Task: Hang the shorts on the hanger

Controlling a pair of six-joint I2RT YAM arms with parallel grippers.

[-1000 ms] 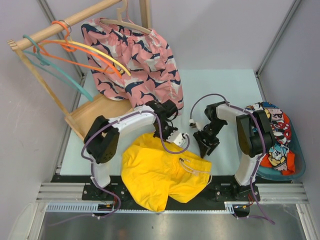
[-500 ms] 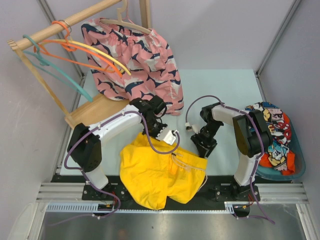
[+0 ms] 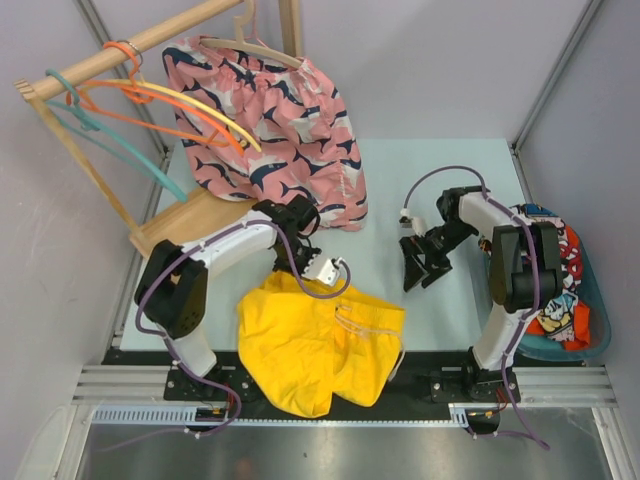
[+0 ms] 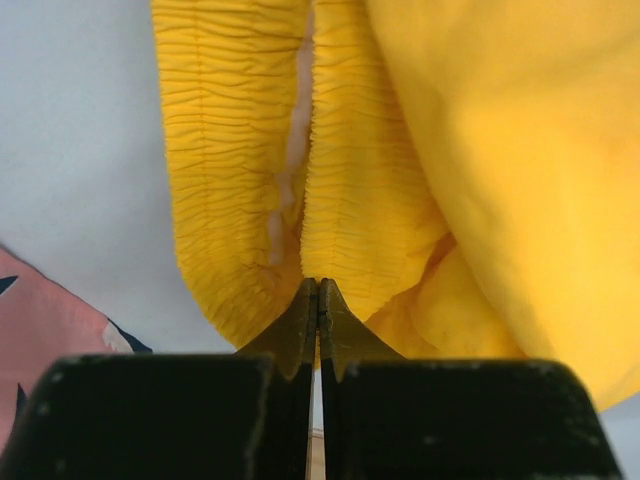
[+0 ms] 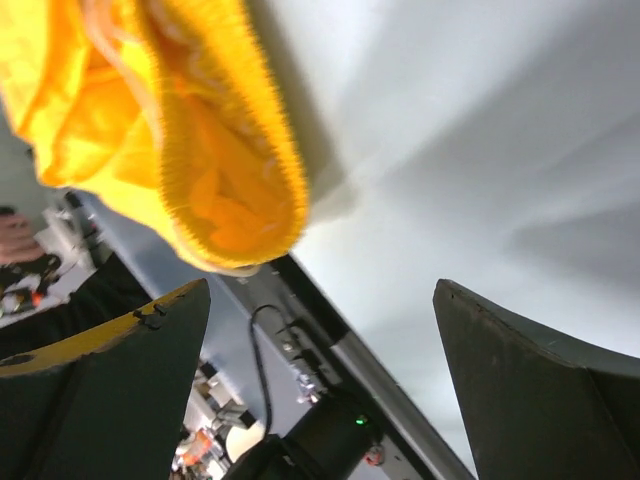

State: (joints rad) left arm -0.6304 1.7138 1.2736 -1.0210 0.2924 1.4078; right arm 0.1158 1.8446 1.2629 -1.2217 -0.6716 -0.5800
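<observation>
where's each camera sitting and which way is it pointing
top external: above and behind the bases, looking down at the table; both arms, left hand and right hand show.
left wrist: on the left arm, looking along its shut fingers at the shorts waistband.
right wrist: on the right arm, looking between its open fingers toward the table's near edge.
shared: all three show the shorts.

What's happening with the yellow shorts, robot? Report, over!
Left gripper shut on the shorts, at the waistband. Right gripper open, empty, apart from them. Hanger on the rail, bare. Pink whale shorts hang right beside it.
</observation>
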